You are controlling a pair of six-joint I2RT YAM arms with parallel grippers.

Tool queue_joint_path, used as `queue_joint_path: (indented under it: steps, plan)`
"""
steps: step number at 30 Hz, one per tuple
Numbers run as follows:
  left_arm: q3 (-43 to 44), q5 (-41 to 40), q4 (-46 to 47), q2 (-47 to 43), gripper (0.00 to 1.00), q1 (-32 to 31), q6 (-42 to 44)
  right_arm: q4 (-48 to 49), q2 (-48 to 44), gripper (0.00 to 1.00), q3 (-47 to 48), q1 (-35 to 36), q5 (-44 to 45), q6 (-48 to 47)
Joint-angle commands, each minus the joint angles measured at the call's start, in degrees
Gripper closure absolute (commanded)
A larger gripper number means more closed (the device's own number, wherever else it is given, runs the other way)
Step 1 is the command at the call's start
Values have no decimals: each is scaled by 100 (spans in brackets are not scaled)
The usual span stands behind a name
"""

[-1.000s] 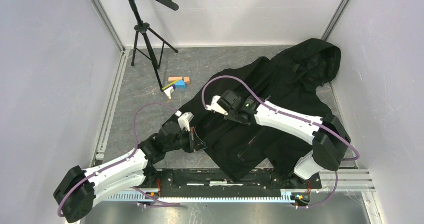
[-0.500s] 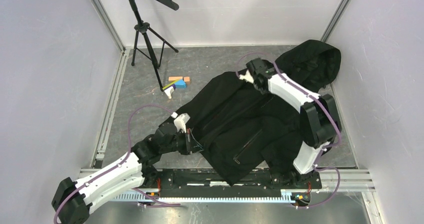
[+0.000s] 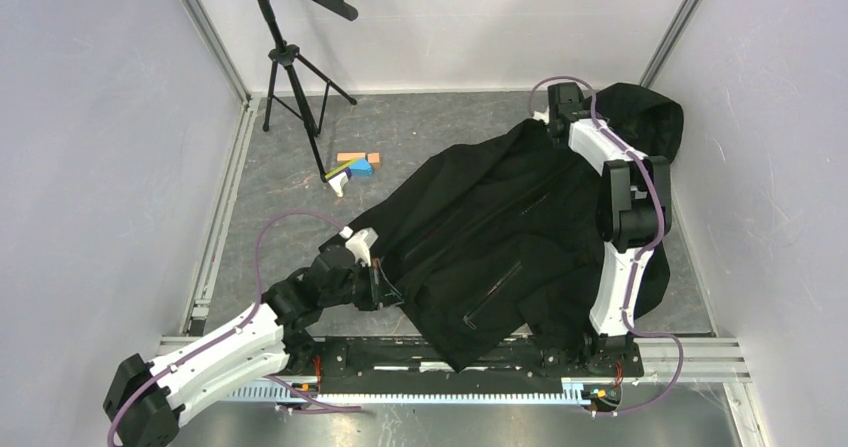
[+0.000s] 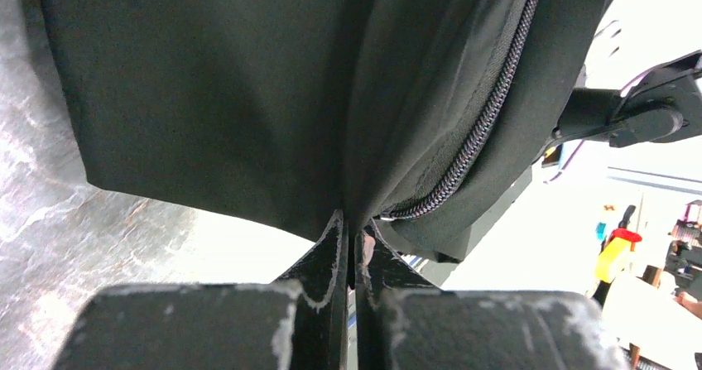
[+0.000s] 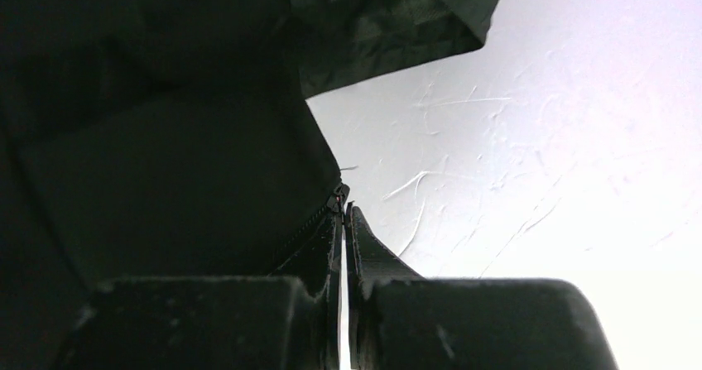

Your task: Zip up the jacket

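The left pincer (image 4: 352,231) squeezes tight on the bottom edge of the black jacket (image 3: 480,237), right by the low end of the zipper (image 4: 488,130). I think it holds there to keep the cloth pulled straight. The right pincer (image 5: 343,214) is pinched shut on the jacket too, at the top of the zipper near the hood (image 3: 650,117). It may have the little pull, but that is too small to tell. The jacket lies spread on the grey table (image 3: 280,217). A second ago the right pincer was at the jacket's middle. Now it is up by the collar.
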Motion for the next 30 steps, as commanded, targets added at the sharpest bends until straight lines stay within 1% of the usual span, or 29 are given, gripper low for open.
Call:
queue_joint_path:
  steps: [1,5,7,8,9,10,11,12,13,14,16,17,18,19,20,22,25,26,28,30]
  plan:
    - [-10,-34,-399,49,98,-47,-142,1037,170,99,401,-498,602,-696]
    - [17,10,-263,120,98,-55,-59,902,337,100,671,-466,254,-419]
    - [140,-221,-394,171,98,-49,11,663,488,100,815,-355,133,-154]
    - [185,-364,-452,198,98,-48,-2,585,553,98,930,-295,194,6]
    - [245,-469,-489,234,97,-47,-13,479,555,73,1024,-210,261,291]
    - [306,-567,-598,276,90,-47,-26,466,463,54,1014,-131,294,533]
    - [403,-704,-704,298,74,-47,-46,461,302,39,927,-13,268,808]
    - [497,-827,-846,311,58,-47,-73,421,42,17,763,129,199,1097]
    - [598,-985,-978,286,47,-47,-119,364,-270,2,599,234,80,1421]
    - [691,-1082,-1049,250,38,-47,-167,245,-589,2,507,358,96,1813]
    - [926,-1309,-1353,127,17,-43,-232,-573,-1058,2,597,582,-193,2837]
    - [1040,-1403,-1512,53,11,-47,-266,-932,-1299,2,574,704,-321,3467]
    - [1191,-1565,-1701,-53,7,-49,-261,-1216,-1618,2,518,820,-538,4021]
    - [1347,-1650,-1860,-182,1,-47,-268,-1522,-1955,2,405,959,-880,4378]
    - [1478,-1703,-2021,-311,0,-47,-264,-1687,-2292,2,128,1040,-1269,4747]
    - [1789,-1835,-2311,-595,0,-47,-194,-1787,-3102,2,-485,1164,-2374,5176]
    - [2325,-2061,-2568,-965,0,-47,63,-1166,-4851,2,-1893,1166,-4374,5344]
    - [2546,-2210,-2665,-1038,0,-47,140,-863,-5486,2,-2259,1169,-4721,5448]
    - [2978,-2378,-2774,-1107,0,-47,419,-593,-6474,2,-2710,1168,-5018,5623]
    - [3417,-2475,-2791,-1102,0,-47,744,-569,-7189,2,-2710,1168,-5124,5625]
